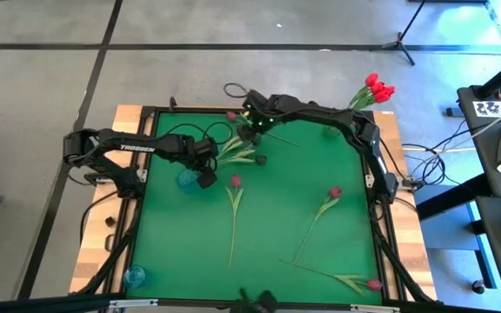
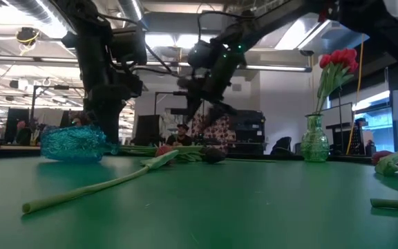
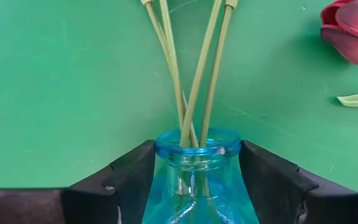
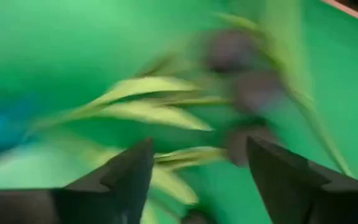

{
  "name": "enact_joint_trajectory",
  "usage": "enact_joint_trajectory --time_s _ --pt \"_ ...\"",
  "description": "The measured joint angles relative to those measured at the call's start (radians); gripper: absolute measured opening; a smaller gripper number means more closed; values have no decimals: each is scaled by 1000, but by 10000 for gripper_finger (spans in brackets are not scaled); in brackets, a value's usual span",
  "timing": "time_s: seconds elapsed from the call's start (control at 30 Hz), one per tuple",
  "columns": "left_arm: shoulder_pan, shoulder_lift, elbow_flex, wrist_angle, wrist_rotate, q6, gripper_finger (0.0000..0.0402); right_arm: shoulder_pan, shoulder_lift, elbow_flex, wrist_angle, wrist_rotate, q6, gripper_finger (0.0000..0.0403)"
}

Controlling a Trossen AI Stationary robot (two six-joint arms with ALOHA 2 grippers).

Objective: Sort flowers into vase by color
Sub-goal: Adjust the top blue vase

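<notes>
At left claw (image 3: pixel 194 186) | blue vase (image 3: pixel 197 180) between fingers; stems (image 3: pixel 194 81) inside

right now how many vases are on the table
3: blue vase at the left hand, stems in it; another blue vase at the mat's lower-left corner in the high view; a green vase holding red tulips, upper right.

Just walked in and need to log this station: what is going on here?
Two robot arms are sorting artificial tulips into vases on a green table. The left tool has a finger on either side of the neck of a blue vase lying on its side with stems in it. The right tool is open over the dark flower heads at that bunch's other end. Red tulips stand in a green vase; four more tulips lie loose.
</notes>
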Motion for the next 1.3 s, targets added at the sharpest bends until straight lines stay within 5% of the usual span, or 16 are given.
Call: enact_joint_trajectory --time_s 0.1,0.2,0.33,0.77,0.93,1.3 --pt "0 0 0 2 -3 1 219 31 0 0 58 -64 -415 216" --pt "0 0 0 4 -4 1 216 71 2 0 31 79 -919 178" --pt "0 0 0 9 -12 1 216 101 27 2 23 138 -1204 136" --pt "0 28 3 73 -31 7 215 157 138 2 120 24 -1016 9" --pt "0 56 5 128 -36 18 215 200 145 0 249 16 -955 14" --pt "-15 57 2 135 -68 2 215 144 73 3 234 203 -914 4"
